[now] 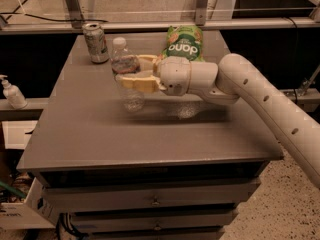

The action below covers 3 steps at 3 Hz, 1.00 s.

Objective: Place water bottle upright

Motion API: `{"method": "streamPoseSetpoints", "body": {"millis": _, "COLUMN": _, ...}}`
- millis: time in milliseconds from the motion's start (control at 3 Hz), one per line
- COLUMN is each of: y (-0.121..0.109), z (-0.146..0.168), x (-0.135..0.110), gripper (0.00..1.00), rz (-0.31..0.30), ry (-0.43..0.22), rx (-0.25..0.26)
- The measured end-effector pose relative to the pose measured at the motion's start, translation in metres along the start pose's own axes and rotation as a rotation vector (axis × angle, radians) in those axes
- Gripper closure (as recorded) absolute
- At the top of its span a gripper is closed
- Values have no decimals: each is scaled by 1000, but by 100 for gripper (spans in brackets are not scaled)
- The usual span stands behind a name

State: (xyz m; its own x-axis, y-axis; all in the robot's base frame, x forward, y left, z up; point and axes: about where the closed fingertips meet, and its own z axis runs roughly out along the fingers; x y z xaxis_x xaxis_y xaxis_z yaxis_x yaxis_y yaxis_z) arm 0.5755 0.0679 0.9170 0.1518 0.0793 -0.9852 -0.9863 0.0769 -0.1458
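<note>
The water bottle (127, 76) is clear ribbed plastic with a white cap and a red-and-dark label band near the neck. It stands nearly upright on the grey table (100, 134), left of centre. My gripper (134, 72) reaches in from the right and its cream fingers (136, 82) are opening around the bottle's middle, one in front and one behind. The white arm (260, 99) runs off to the lower right.
A silver-green soda can (95, 42) stands at the table's back left. A green chip bag (184, 43) lies at the back, behind my wrist. A small white pump bottle (12, 92) stands on a shelf to the left. Metal frame posts rise behind the table.
</note>
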Motion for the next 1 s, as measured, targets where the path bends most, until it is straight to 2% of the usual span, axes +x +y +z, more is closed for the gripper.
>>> {"method": "streamPoseSetpoints", "body": {"millis": 333, "y": 0, "z": 2, "x": 3, "gripper": 12, "rz": 5, "ry": 3, "rx": -3}}
{"method": "streamPoseSetpoints", "body": {"millis": 667, "y": -1, "z": 3, "x": 4, "gripper": 0, "rz": 6, "ry": 5, "rx": -4}}
{"method": "streamPoseSetpoints", "body": {"millis": 1000, "y": -1, "z": 1, "x": 4, "gripper": 0, "rz": 4, "ry": 9, "rx": -2}}
